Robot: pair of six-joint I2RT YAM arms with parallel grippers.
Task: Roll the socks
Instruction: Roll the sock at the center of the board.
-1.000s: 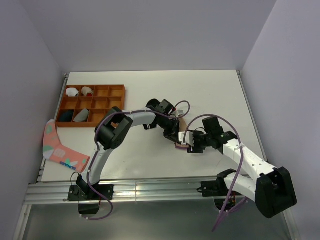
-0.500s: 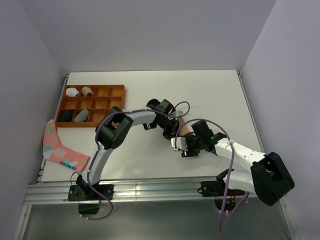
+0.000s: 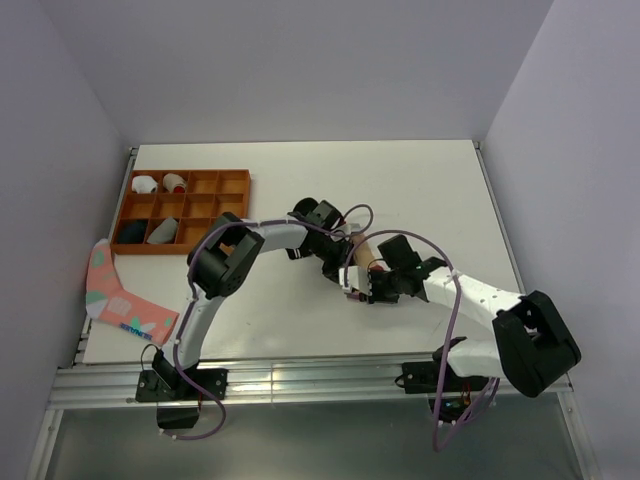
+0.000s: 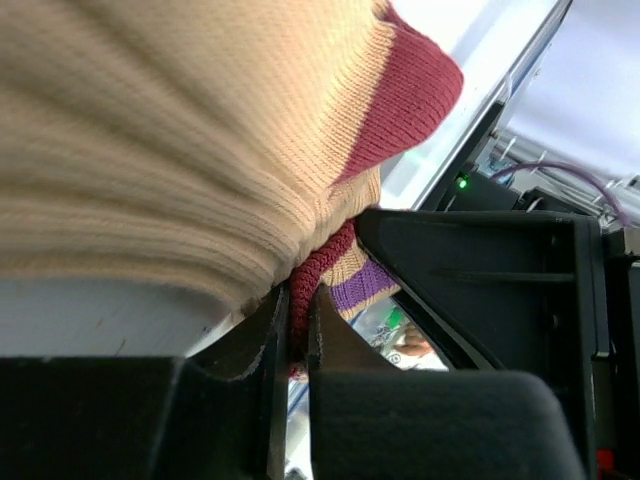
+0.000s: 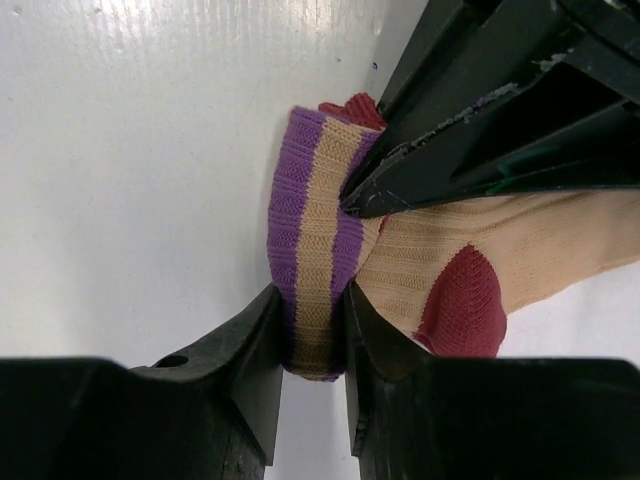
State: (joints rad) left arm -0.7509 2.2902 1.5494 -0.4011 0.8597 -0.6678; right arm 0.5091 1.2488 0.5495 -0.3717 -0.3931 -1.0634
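Orange tray [image 3: 214,206]: white bundles [image 3: 146,184] in two far-left cells; dark bundle [image 3: 130,232], grey bundle [image 3: 163,232] near-left. Left gripper [image 4: 297,305], right gripper [image 5: 312,325] pinched narrow on tan sock [image 5: 450,250].

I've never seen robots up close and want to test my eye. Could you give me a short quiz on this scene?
1. True or false: the pink sock lies outside the tray.
2. What does the right hand pinch? A the purple-striped cuff; B the maroon heel; C a cable.
3. The left hand is shut on a sock of mostly what colour?
Key: 1 true; 2 A; 3 tan.
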